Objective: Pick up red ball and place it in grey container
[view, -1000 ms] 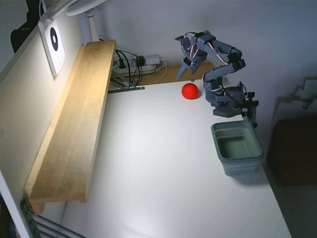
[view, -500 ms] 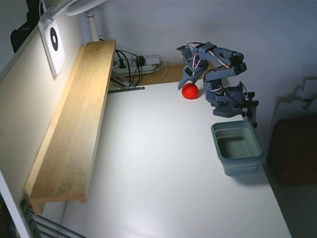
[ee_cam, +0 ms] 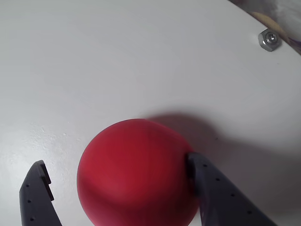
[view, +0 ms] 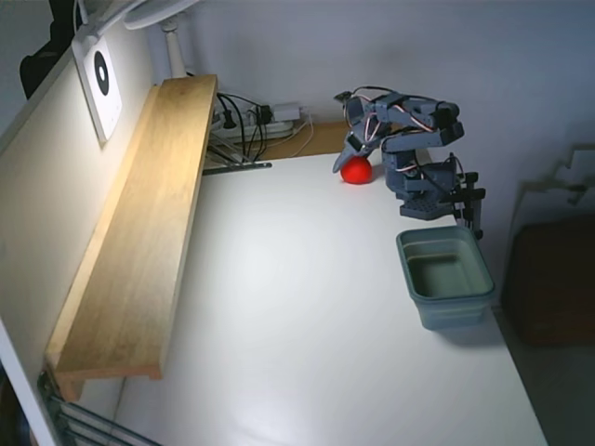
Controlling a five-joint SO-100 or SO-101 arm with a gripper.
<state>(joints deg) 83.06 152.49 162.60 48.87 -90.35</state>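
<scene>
Shelf: a long wooden plank runs along the left wall in the fixed view, from the near left corner toward the back
Table: a white tabletop, bare across its near and middle parts
Grey container: the grey container stands upright near the table's right edge, in front of the arm's base and well apart from the ball
Arm base: the blue-grey arm is fixed at the far right of the table, folded forward and down toward the left of the fixed view
Red ball: the red ball rests on the table at the far side, left of the arm's base; in the wrist view it fills the lower middle, casting a shadow to the right
Gripper: the gripper is lowered over the ball with its jaws spread, one on each side; in the wrist view the right finger touches the ball's side, the left finger stands clear of it with a gap, so nothing is clamped
Nut: a small metal hex nut lies on the table beyond the ball in the wrist view
Back edge: cables and a power strip lie behind the table's far edge, by the wall
</scene>
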